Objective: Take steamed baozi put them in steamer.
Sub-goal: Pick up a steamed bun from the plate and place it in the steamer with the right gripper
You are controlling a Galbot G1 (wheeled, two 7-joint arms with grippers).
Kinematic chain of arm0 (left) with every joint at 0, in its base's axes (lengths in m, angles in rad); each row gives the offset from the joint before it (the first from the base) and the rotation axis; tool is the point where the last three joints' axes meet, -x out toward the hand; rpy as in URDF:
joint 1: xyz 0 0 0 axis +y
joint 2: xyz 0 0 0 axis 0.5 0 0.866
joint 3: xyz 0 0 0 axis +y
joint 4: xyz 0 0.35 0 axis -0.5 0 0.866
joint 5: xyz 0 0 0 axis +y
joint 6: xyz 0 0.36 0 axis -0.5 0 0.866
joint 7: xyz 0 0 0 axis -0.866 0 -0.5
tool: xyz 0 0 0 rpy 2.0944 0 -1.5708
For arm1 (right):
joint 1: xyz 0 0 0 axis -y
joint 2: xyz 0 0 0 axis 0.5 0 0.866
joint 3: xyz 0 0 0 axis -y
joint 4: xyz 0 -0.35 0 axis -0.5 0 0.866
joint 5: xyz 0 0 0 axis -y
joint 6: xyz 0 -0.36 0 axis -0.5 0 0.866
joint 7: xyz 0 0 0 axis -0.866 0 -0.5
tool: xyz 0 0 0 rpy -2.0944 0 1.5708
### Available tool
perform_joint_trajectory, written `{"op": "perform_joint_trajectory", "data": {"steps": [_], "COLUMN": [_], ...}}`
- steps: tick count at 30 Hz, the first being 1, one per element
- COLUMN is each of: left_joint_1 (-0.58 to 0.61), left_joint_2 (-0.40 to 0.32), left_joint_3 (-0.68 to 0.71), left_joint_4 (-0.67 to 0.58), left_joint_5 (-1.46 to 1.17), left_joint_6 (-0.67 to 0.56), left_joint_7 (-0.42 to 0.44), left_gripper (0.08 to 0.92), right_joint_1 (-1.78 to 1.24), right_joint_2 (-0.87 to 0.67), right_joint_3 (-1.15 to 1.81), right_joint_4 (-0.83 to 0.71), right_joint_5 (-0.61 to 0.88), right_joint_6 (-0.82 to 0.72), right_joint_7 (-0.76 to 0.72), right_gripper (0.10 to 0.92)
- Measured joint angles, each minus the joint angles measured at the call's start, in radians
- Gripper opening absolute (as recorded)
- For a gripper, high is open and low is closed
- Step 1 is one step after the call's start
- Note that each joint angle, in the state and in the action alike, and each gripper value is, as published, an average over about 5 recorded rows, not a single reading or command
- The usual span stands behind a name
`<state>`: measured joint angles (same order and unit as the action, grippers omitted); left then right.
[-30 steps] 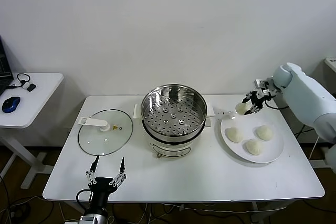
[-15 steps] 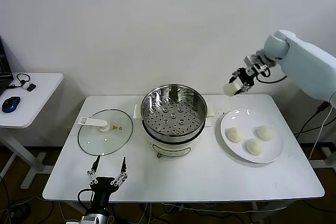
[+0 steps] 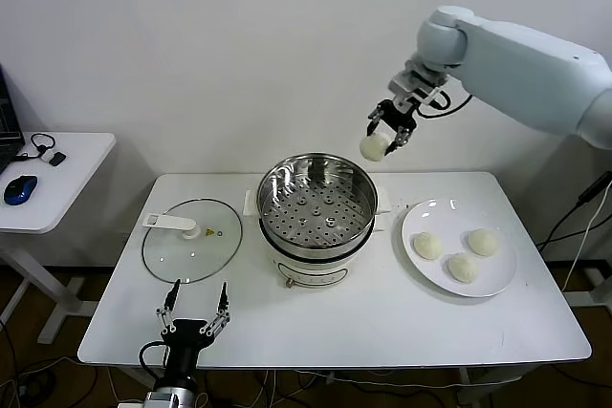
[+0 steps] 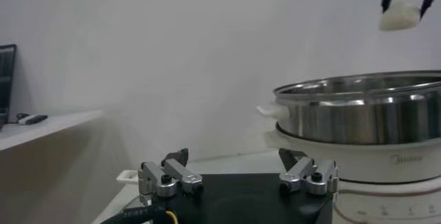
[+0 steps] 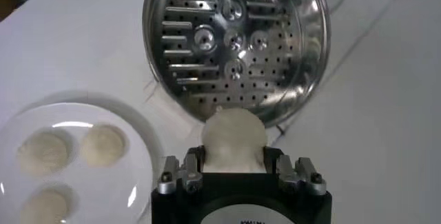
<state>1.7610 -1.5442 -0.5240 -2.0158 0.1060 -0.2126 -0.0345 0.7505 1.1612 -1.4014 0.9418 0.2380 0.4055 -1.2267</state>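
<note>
Right gripper (image 3: 389,131): pinching a bun (image 3: 374,145) above the steamer (image 3: 316,200) back-right rim
Left gripper (image 3: 194,311): spread, at table (image 3: 382,322) front edge

Right arm (image 3: 535,59) is showing a smooth pale blue-white shell with a rounded joint; black cable is running along its wrist. Left gripper (image 4: 238,177) is presenting silver metal finger mounts with black screws on a black body.

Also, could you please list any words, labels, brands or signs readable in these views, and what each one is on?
Faint grey brand lettering on the white electric pot base: too blurred to read.
Small yellow warning triangle on the flat round glass lid: any wording too small to read.
Partial lettering on the right claw housing: cut off, unreadable.
Nothing else carries text.
</note>
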Motion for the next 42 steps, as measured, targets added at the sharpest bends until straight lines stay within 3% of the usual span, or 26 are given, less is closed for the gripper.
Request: {"op": "perform_joint_trajectory", "data": {"steps": [21, 42], "left_joint_1": [0.006, 0.002], "left_joint_2": [0.002, 0.004], "left_joint_3": [-0.012, -0.009], "left_joint_4": [-0.003, 0.002], "left_joint_5": [-0.007, -0.016], "left_joint_6": [0.004, 0.008], "left_joint_7": [-0.002, 0.001], "left_gripper": [0.823, 0.823], "right_joint_1": [-0.217, -0.362], "right_joint_2": [0.286, 0.389], "right_joint_3": [0.135, 0.313], "right_joint_4": [-0.210, -0.381], "right_joint_5": [-0.373, -0.677], "right_joint_6": [0.208, 0.302], "right_joint_7": [0.041, 0.084], "right_gripper": [0.585, 0.585]}}
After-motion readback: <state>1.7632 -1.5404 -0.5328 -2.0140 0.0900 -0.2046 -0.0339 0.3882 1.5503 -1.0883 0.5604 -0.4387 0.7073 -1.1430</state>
